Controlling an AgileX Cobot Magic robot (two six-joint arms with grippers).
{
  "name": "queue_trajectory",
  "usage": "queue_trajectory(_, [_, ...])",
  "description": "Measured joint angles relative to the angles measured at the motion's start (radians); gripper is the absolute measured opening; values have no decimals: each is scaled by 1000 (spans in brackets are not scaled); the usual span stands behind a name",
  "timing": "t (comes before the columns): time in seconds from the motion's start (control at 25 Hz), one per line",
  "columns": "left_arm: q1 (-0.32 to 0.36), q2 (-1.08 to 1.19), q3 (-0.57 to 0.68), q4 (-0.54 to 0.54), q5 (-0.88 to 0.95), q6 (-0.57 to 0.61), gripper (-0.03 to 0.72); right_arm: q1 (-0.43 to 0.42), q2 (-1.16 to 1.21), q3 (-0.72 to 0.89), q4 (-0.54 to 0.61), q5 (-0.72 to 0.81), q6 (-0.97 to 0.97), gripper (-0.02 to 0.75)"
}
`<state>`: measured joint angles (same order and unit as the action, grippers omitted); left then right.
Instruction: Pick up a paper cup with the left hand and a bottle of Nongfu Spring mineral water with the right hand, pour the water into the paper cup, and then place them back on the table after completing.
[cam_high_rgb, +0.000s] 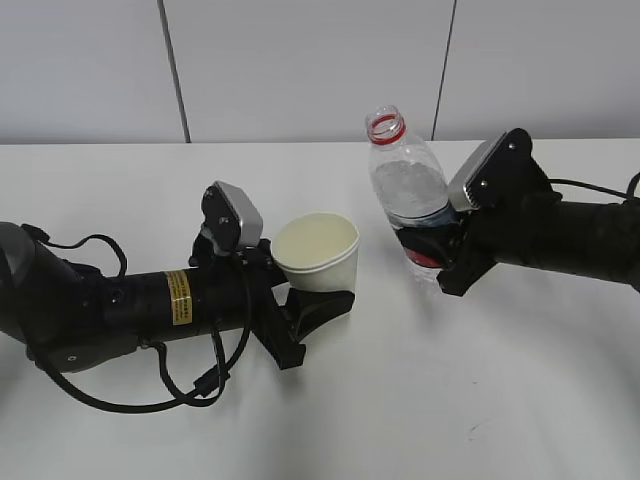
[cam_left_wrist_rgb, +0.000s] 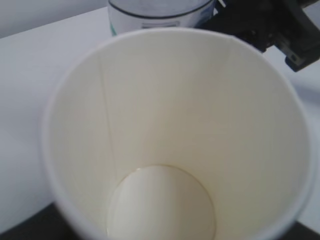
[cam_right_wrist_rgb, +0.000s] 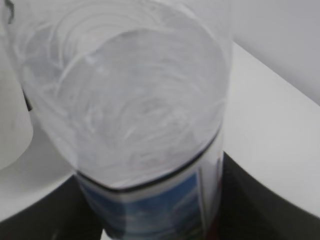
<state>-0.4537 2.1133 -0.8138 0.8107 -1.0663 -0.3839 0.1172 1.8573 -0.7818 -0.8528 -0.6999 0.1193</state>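
Observation:
The white paper cup (cam_high_rgb: 318, 255) sits between the jaws of my left gripper (cam_high_rgb: 316, 292), which is shut on its lower half just above the table (cam_high_rgb: 450, 400). The cup's inside (cam_left_wrist_rgb: 175, 125) fills the left wrist view; a thin glint rings its bottom, and I cannot tell if the water is in it. The clear bottle (cam_high_rgb: 405, 175), capless with a red neck ring, is held tilted off the table, close to the cup's right. My right gripper (cam_high_rgb: 428, 252) is shut on its blue-and-red label. The right wrist view shows the bottle's shoulder (cam_right_wrist_rgb: 130, 100) between dark fingers (cam_right_wrist_rgb: 265, 205).
A grey wall with vertical seams runs behind the table's far edge. Black cables trail under the left arm (cam_high_rgb: 130, 310) at the front left. The bottle's label (cam_left_wrist_rgb: 155, 12) and the right gripper (cam_left_wrist_rgb: 265, 22) show just beyond the cup's far rim.

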Motion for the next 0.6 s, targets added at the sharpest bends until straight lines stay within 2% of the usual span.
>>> queue_trajectory(0.6, [0,0,-2,-1,43,0,409,0,0,-85,-25,56,-195,419])
